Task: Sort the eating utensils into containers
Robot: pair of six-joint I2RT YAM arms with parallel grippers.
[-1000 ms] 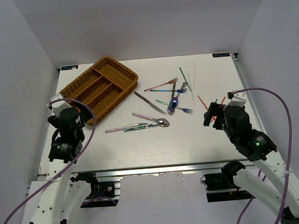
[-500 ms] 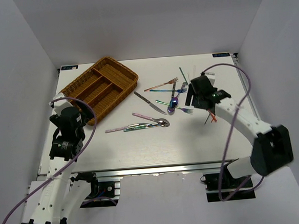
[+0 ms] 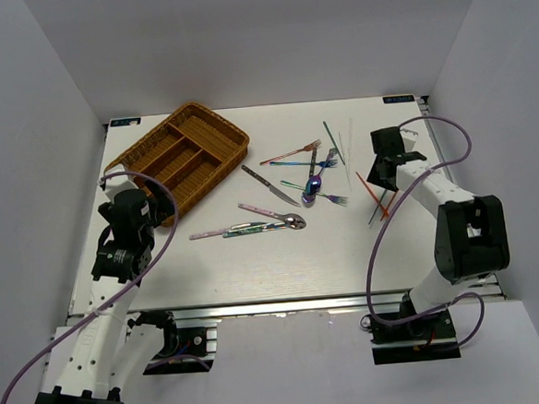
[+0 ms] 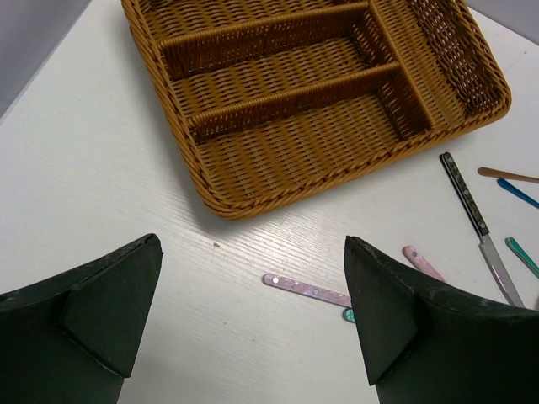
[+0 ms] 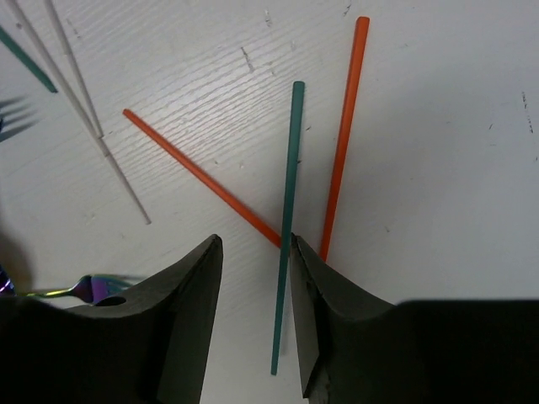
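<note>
right gripper [image 5: 254, 246] parted, straddling green chopstick [image 5: 291, 160] near right edge of counter [image 5: 455, 101] | chopstick looks light, stiff, slick, apt to roll: pinch mid-shaft | left gripper [image 4: 253, 246] spread wide, near tray [image 4: 244, 206]

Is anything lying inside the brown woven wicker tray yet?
No, every compartment of the wicker tray shows only bare weave.

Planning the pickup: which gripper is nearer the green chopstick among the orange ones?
Right. The right gripper straddles the green chopstick; the left gripper is across the table by the wicker tray.
</note>
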